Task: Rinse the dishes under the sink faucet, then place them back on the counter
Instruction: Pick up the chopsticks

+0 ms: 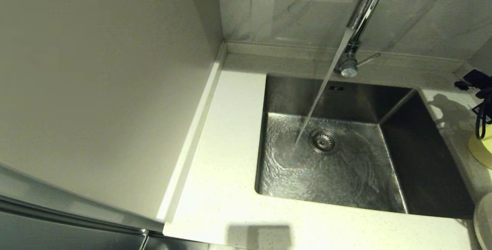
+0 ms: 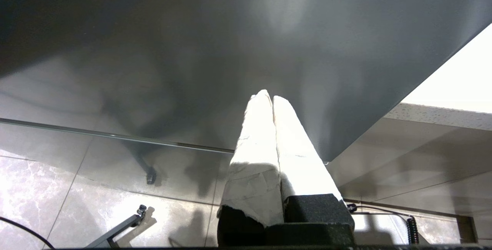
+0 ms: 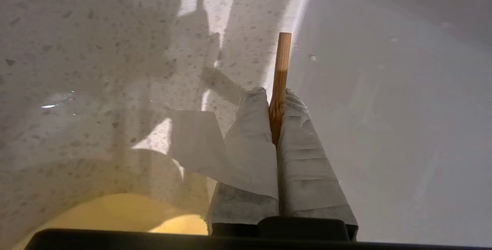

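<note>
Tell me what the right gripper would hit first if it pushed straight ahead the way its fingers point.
Probably the counter. The right gripper, shut on a chopstick, points at the speckled slab by its pale raised rim; the stick's end would likely touch first, though depth is unclear.

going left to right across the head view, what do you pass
Pale side wall panel → white counter → running water stream → drain strainer → faucet → right wall of the sink → yellow bowl at the right edge, with the right arm's black hardware just above it.
</note>
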